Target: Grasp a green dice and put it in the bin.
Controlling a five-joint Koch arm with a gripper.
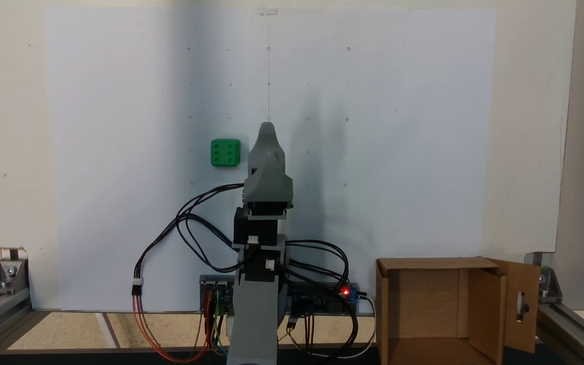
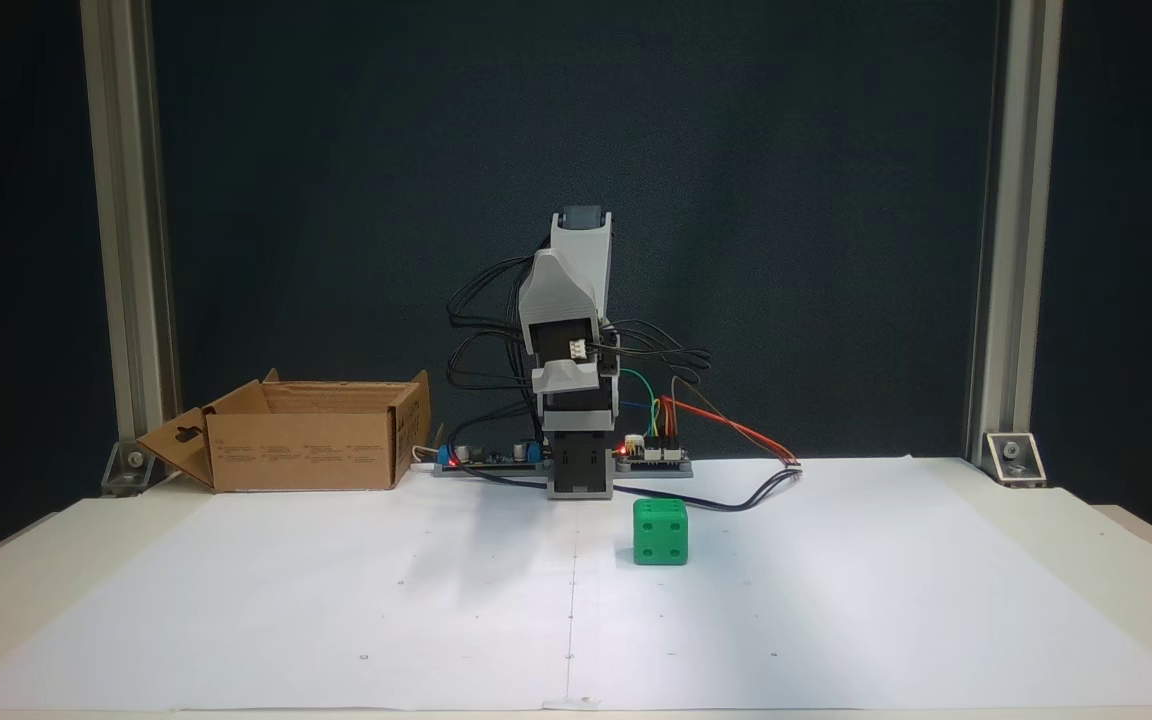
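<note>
The green dice (image 1: 225, 152) rests on the white paper with its six-pip face up, and in the other fixed view the green dice (image 2: 660, 533) stands just in front of the arm's base, slightly to the right. My gripper (image 1: 267, 126) is folded over the base and hangs above the paper, a short way right of the dice and not touching it. Its grey jaws stand open, one above the other, with nothing between them. The bin (image 1: 484, 299), an open brown cardboard box with a slotted flap, sits at the lower right; the bin (image 2: 306, 450) is back left in the front view.
The folded grey arm (image 2: 576, 290) rises from its base among black cables (image 1: 190, 223) and circuit boards (image 2: 651, 455) with red lights. Aluminium frame posts (image 2: 126, 250) and corner brackets (image 1: 8, 274) stand at the table's edges. White paper (image 1: 398, 152) covers the table.
</note>
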